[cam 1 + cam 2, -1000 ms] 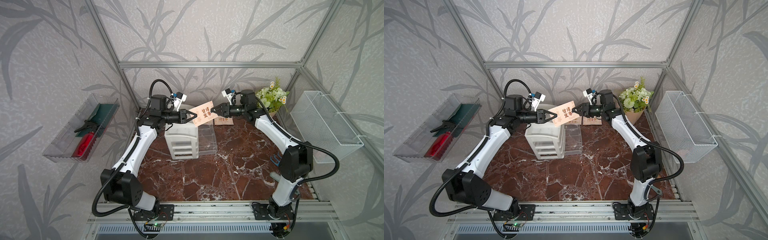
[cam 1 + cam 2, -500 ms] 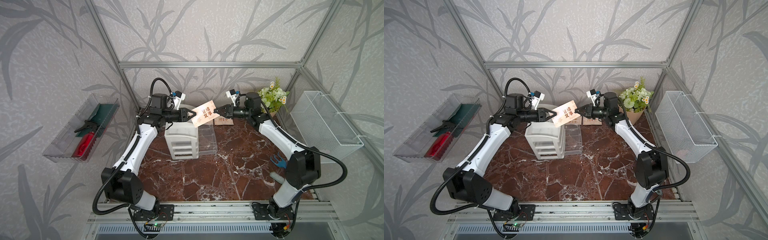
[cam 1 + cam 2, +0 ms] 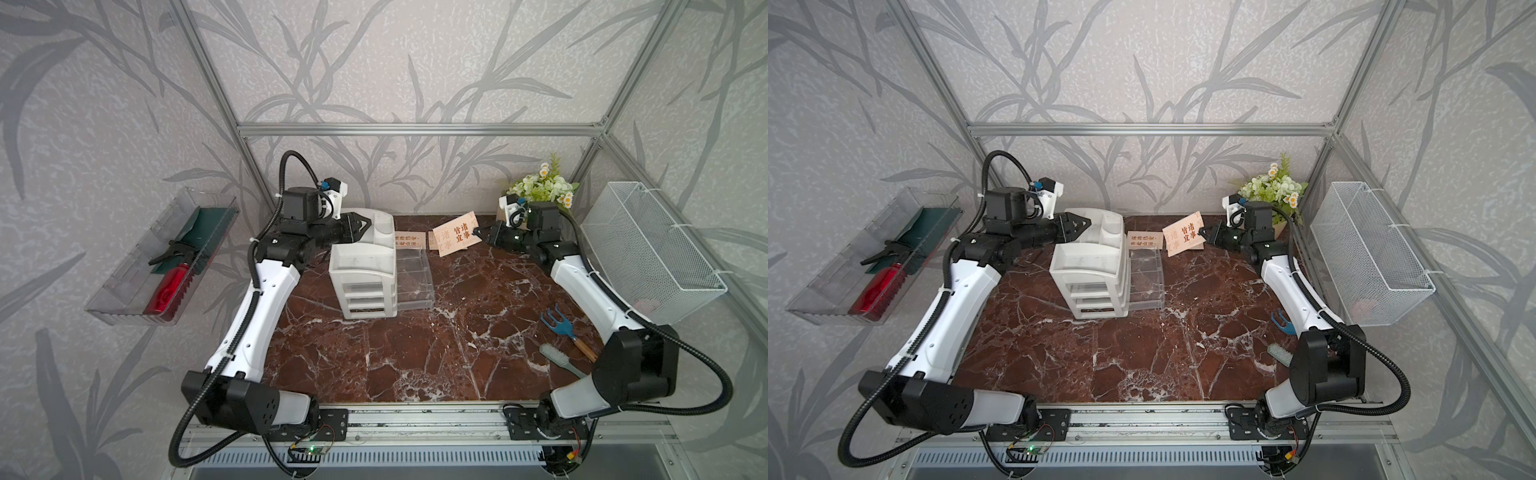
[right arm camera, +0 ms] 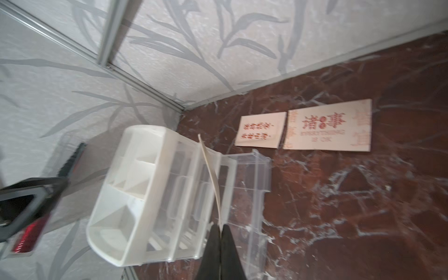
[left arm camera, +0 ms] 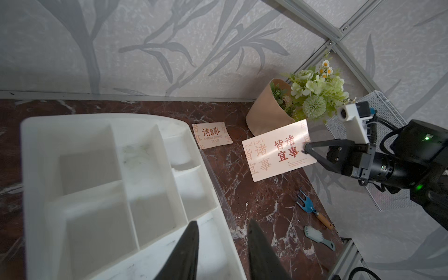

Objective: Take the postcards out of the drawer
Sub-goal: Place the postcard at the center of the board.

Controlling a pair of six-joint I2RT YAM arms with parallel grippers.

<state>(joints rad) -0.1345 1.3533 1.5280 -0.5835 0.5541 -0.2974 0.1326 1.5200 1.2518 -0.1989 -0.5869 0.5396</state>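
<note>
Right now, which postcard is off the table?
The postcard pinched by the right gripper, raised in the air. The small card and the Everything Is OK card lie flat on the marble tabletop.

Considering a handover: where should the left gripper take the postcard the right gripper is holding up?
Probably its free short edge, opposite the right gripper, approached from the drawer unit side. The postcard is pinched at one end and hangs in the air, so that edge is open; it is thin, so straddle it.
</note>
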